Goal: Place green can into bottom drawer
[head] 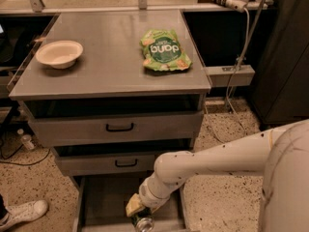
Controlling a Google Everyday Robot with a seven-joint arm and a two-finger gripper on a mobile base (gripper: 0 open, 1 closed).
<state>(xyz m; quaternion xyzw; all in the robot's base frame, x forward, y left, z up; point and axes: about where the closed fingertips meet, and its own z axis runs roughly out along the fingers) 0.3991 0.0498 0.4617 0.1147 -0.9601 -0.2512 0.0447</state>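
Note:
The bottom drawer (pixel 104 199) is pulled out at the foot of the grey cabinet, its flat grey floor showing between thin side rails. My white arm reaches down over it from the right. My gripper (pixel 137 210) is low over the drawer's front part and is shut on the green can (pixel 143 221), whose silver end faces the camera at the bottom edge of the view. The can sits just above or on the drawer floor; I cannot tell which.
Two shallower drawers with black handles (pixel 119 127) are closed above. On the cabinet top lie a green snack bag (pixel 164 50) and a white bowl (pixel 59 53). A white shoe (pixel 23 213) is on the speckled floor at left. Cables hang at right.

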